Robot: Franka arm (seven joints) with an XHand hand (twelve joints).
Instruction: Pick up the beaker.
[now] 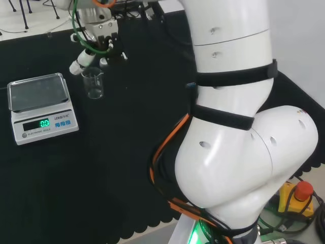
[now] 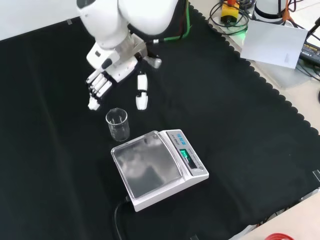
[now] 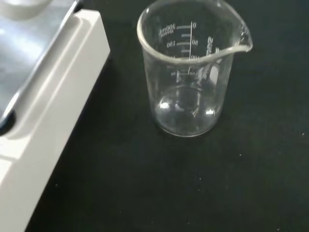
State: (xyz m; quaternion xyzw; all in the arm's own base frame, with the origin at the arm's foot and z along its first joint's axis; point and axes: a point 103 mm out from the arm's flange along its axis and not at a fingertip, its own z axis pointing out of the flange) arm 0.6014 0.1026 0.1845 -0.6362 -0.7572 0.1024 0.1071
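Note:
A clear glass beaker (image 2: 118, 124) stands upright and empty on the black cloth, just beyond the scale in the front view. In the head view the beaker (image 1: 93, 83) is right of the scale's pan. The hand (image 2: 107, 77) hovers above and behind the beaker, fingers (image 2: 96, 90) and thumb (image 2: 142, 95) straight and spread, touching nothing. In the head view the hand (image 1: 96, 48) hangs just above the beaker's rim. The wrist view looks down on the beaker (image 3: 190, 67), its spout and printed scale plain, beside the scale's white edge.
A white electronic scale (image 2: 159, 167) with a steel pan and lit green display stands close to the beaker, also as the scale (image 1: 40, 107) in the head view. The cloth's scalloped edge (image 2: 280, 95) runs along the right in the front view, with papers and cables beyond.

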